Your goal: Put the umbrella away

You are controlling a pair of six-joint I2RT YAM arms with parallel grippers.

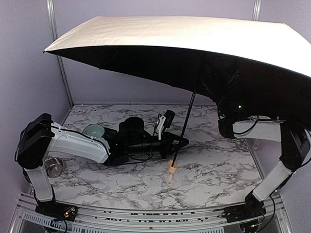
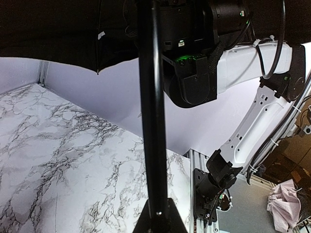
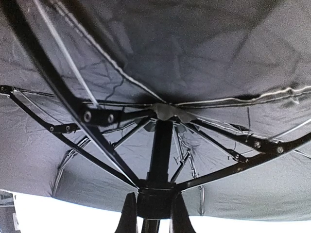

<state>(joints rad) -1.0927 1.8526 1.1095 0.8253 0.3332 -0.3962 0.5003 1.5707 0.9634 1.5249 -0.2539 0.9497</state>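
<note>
the umbrella (image 1: 184, 43) stands open over the counter (image 1: 218, 170), smooth cream fabric on top and matte black lining beneath, spread wide around its thin black shaft (image 1: 188, 114), which leans a little. the counter under the shaft is white with grey marble veining. the left arm (image 1: 77, 143), white shells with black joints, reaches in low from the left of the shaft with its forearm near level. the right arm (image 1: 257, 128) bends up on the right of the shaft and goes under the lining. the left pincer (image 1: 178, 142) is clamped on the shaft low down, just above the small tan handle (image 1: 171, 171). the right pincer (image 3: 154, 216) grips the black runner (image 3: 155, 194) high on the shaft, a finger on each side, where thin riveted ribs (image 3: 63, 92) fan out. left of the shaft sit a pale green bowl (image 1: 93, 130) and a shiny metal cup (image 1: 54, 166).
</note>
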